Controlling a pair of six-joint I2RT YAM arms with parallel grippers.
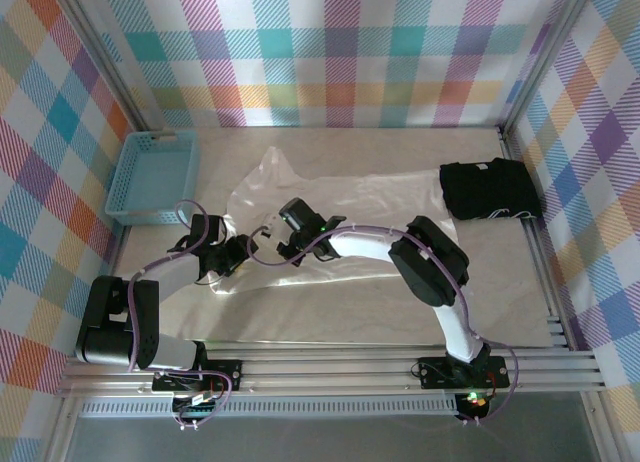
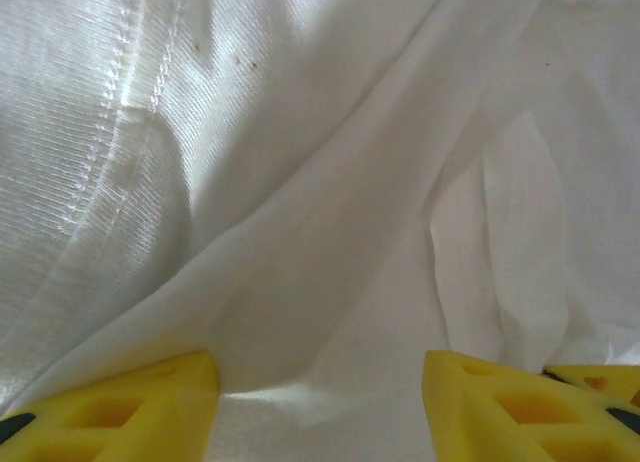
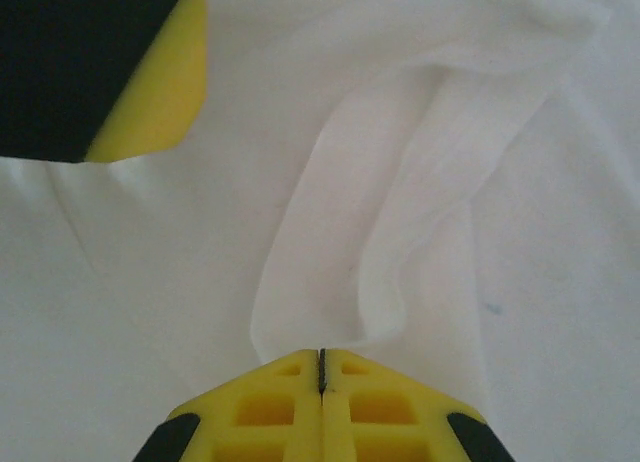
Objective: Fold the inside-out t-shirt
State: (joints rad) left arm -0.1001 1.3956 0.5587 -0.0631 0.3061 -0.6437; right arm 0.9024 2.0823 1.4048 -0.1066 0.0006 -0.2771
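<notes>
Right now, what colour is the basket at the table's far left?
The basket is light blue, clearest in the top external view.

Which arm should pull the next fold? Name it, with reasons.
Right, probably: the right gripper is shut on nothing, near a raised ridge of the t-shirt; the left gripper stands open, gripping nothing.

One inside-out t-shirt [image 1: 330, 197], white, is counted on the single table [image 1: 360, 317]. One blue basket [image 1: 152, 177] and one black folded garment [image 1: 490, 190] are seen. Two robot arms are counted, the left arm [image 1: 150, 280] and the right arm [image 1: 430, 262]. Two grippers are counted, the left gripper [image 2: 320, 382] and the right gripper [image 3: 322, 367], each with two yellow fingers.
</notes>
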